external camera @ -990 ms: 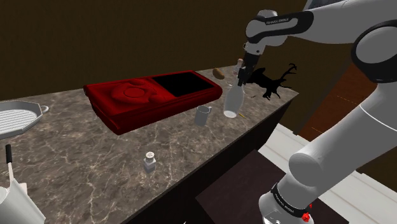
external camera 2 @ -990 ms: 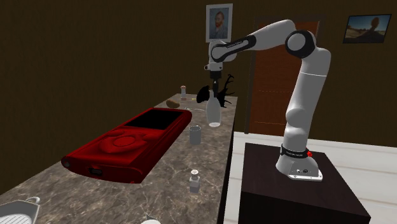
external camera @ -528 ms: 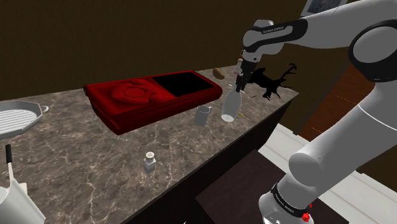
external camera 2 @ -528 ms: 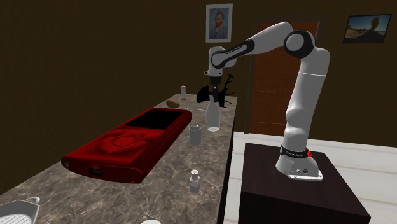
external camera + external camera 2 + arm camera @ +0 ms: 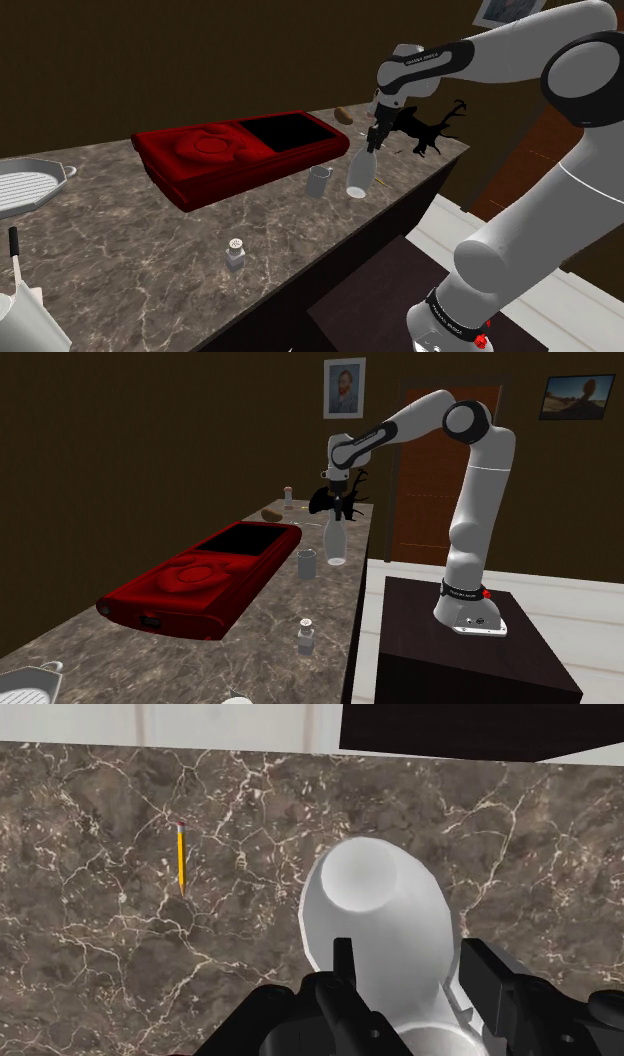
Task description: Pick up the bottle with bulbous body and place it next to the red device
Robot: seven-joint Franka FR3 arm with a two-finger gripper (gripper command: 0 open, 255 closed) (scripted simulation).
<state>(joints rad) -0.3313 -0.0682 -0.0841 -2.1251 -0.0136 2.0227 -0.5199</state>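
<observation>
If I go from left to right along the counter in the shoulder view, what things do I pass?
Grey pan → red device → small cup → white bottle → black antlered figure.

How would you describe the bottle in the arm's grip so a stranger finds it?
Find the big red device on the marble counter. Off its dark-screen end, beside a small grey cup, the black tool clasps a pale bottle by its thin neck. Only it has a swollen, rounded body.
</observation>
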